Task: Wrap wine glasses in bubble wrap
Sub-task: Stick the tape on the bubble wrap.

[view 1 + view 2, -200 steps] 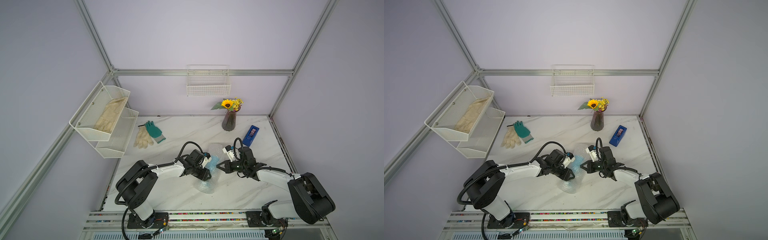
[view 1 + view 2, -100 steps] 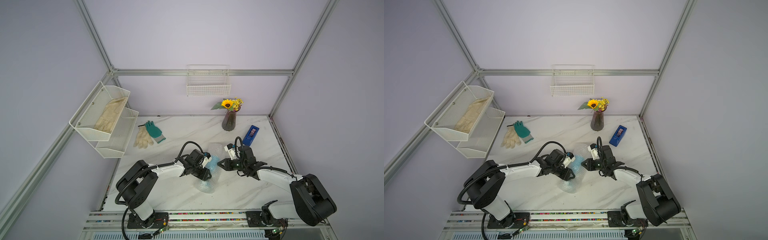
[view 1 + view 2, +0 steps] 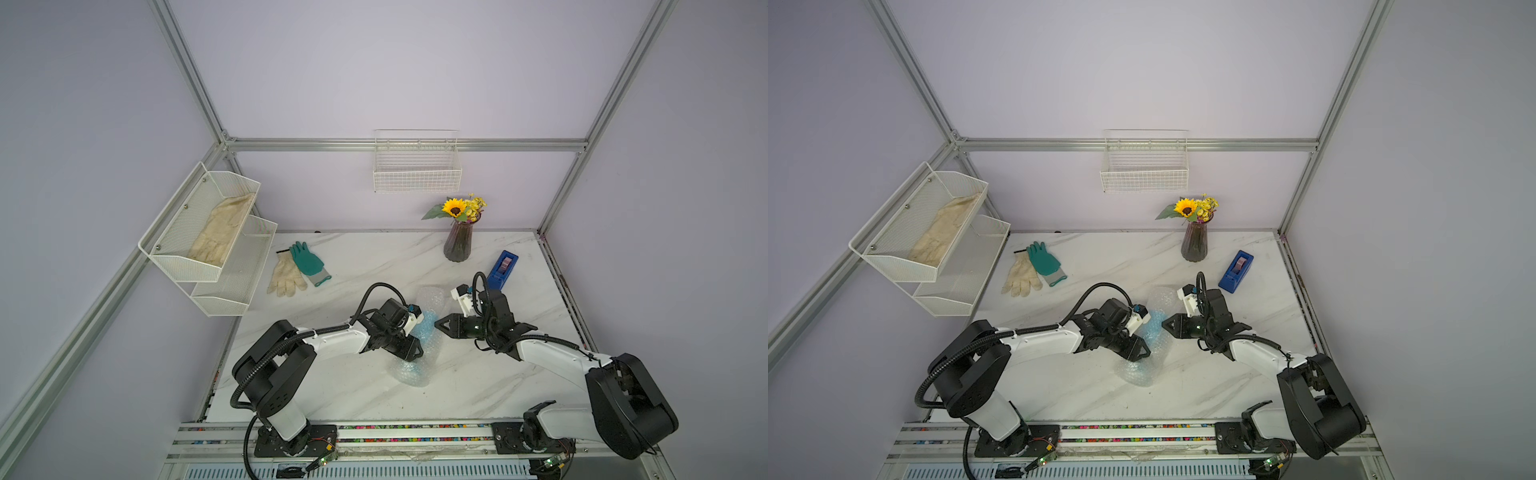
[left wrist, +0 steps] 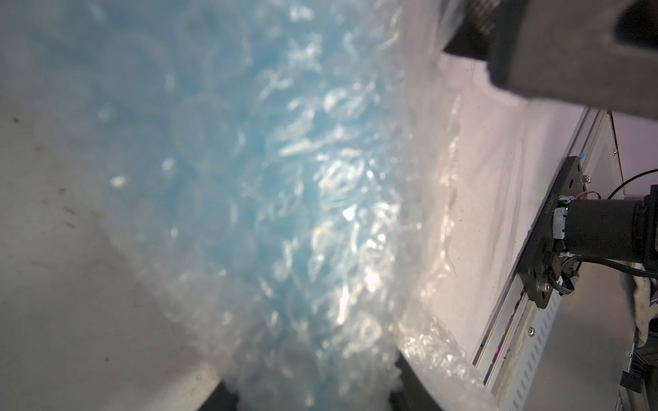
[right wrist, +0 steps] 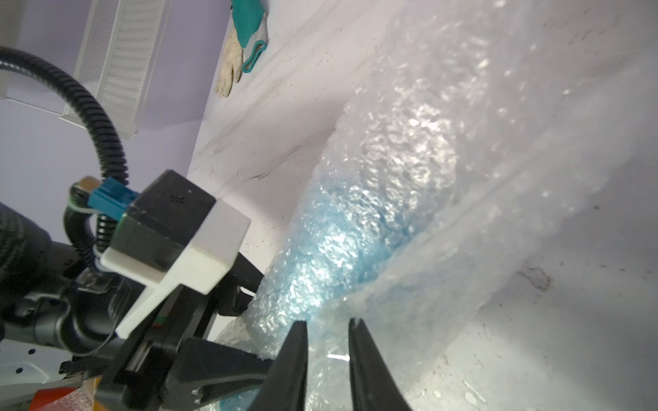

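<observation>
The light-blue wine glass [image 3: 424, 332] lies on its side on the marble table, rolled inside the clear bubble wrap [image 3: 412, 372], and shows as a blue blur in both top views [image 3: 1152, 328]. My left gripper [image 3: 417, 345] is partly open across the wrapped glass; in its wrist view the blue glass [image 4: 220, 160] and bubble wrap [image 4: 338, 213] fill the space between the jaws [image 4: 313, 395]. My right gripper [image 3: 437, 326] reaches the roll from the opposite side. Its fingers [image 5: 299, 331] stand a little apart, open [image 5: 327, 327], at the wrap's loose edge [image 5: 409, 142] over the glass [image 5: 338, 242].
A purple vase of sunflowers [image 3: 458, 245] and a blue tape dispenser [image 3: 503, 269] stand behind the right arm. Two gloves [image 3: 297, 270] lie at the back left. White mesh racks [image 3: 208, 232] hang on the left wall, a wire basket [image 3: 417, 166] on the back wall.
My right gripper has gone from shut to slightly open and shifted a little toward the back. The left gripper keeps its hold and place.
</observation>
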